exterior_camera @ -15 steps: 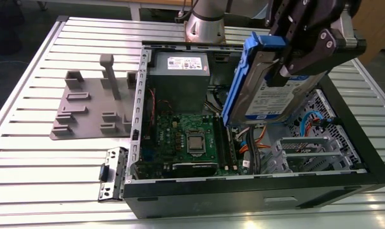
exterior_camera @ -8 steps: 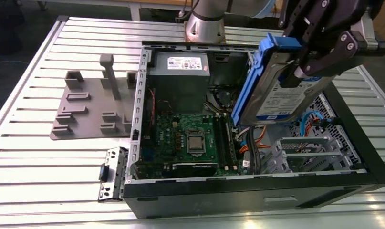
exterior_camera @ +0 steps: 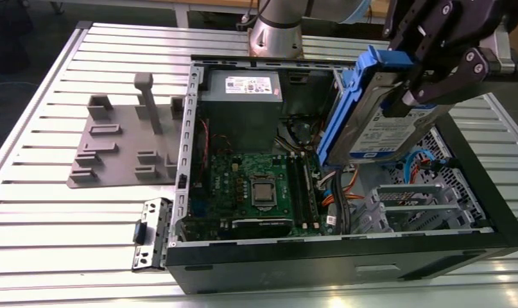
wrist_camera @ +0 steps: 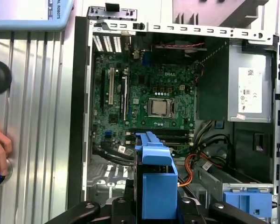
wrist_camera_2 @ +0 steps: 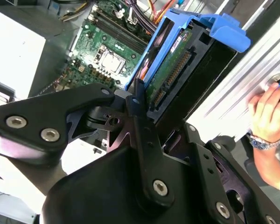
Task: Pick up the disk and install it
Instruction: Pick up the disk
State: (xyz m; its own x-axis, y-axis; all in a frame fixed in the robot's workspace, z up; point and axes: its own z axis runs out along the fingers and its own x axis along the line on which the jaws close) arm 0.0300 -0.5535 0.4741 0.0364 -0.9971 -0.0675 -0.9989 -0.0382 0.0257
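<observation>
Open computer case (exterior_camera: 327, 266) sits on a slatted metal table (exterior_camera: 61, 218) — green motherboard (exterior_camera: 250, 192) inside, grey power supply (exterior_camera: 241, 96) beside it. A grey plastic rack (exterior_camera: 126, 144) lies nearby, on the exterior view's left.

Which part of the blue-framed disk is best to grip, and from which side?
Grip the disk across its two flat faces near the upper end, coming from above, as the claw does now. It hangs nearly upright, so those faces offer broad parallel surfaces and the lower end is free above the case.
</observation>
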